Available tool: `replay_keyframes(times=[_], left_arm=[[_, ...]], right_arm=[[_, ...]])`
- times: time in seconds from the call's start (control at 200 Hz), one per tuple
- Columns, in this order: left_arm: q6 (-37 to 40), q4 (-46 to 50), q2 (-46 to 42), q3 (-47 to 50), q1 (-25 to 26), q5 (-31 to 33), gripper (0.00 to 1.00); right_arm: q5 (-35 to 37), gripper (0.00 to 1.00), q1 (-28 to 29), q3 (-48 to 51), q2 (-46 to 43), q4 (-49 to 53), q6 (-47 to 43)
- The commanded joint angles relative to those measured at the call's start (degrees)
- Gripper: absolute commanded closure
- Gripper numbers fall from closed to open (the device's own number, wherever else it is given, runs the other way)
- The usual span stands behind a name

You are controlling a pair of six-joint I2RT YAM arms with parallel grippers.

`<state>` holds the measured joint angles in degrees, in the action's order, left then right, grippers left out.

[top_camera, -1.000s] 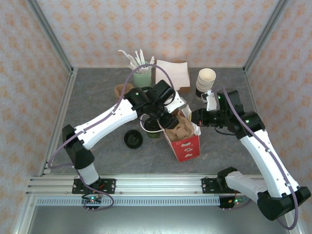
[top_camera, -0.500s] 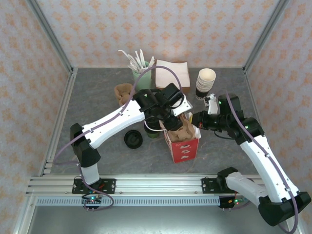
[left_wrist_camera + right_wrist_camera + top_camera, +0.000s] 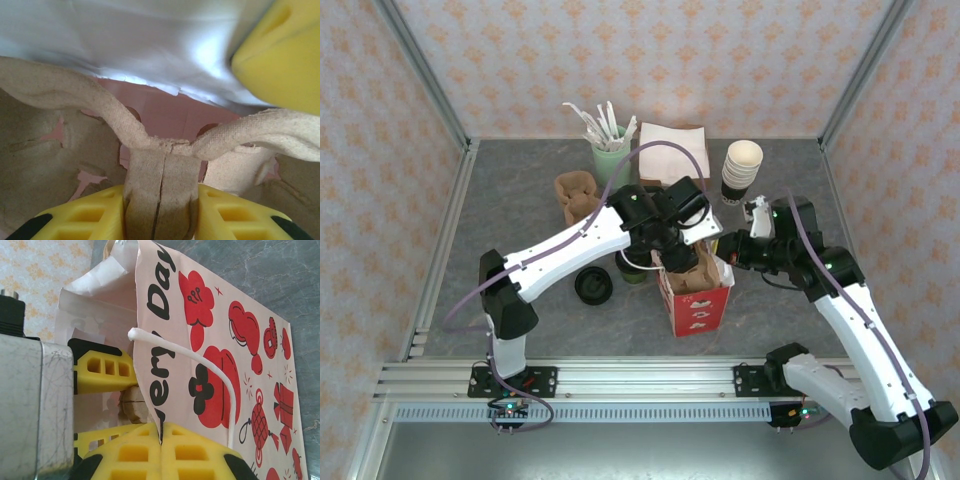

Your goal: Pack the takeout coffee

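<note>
Swung left gripper (image 3: 678, 250) rightward; sank cardboard carrier (image 3: 697, 272) deeper into red-and-white bag (image 3: 700, 308); straightened bag; uncovered spare carrier (image 3: 576, 193) at back left.

The left arm (image 3: 565, 250) stretches from its base up over the paper bag (image 3: 700, 308), wrist tipped down. The left gripper (image 3: 161, 215) sits in the bag's mouth, clamped on a cardboard handle (image 3: 160, 175). The right arm (image 3: 850, 300) is bent at the elbow to the bag's right. The right gripper (image 3: 161, 452) pinches the bag's rim.
</note>
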<state>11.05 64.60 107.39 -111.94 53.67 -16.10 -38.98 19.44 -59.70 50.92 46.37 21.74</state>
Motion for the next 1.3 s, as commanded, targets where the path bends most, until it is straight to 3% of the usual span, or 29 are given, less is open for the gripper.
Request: replay_keyframes(times=[0.0, 0.28, 0.866, 1.296], left_arm=[[2.25, 2.38, 1.30, -1.42, 0.83, 1.58, 0.65], [3.53, 4.23, 3.92, -4.08, 1.82, 2.77, 0.65], [2.15, 12.89, 9.76, -15.07, 3.90, 3.21, 0.65], [-0.52, 10.19, 6.14, -8.38, 3.97, 4.94, 0.65]], right_arm=[[-0.83, 0.95, -0.19, 0.37, -1.76, -1.77, 1.45], [1.06, 0.95, -0.32, 0.29, -3.02, -1.41, 1.64], [-2.67, 0.92, -0.28, -0.66, -1.78, -4.90, 0.59], [-2.30, 0.92, -0.28, -3.33, 2.14, -4.89, -2.84]])
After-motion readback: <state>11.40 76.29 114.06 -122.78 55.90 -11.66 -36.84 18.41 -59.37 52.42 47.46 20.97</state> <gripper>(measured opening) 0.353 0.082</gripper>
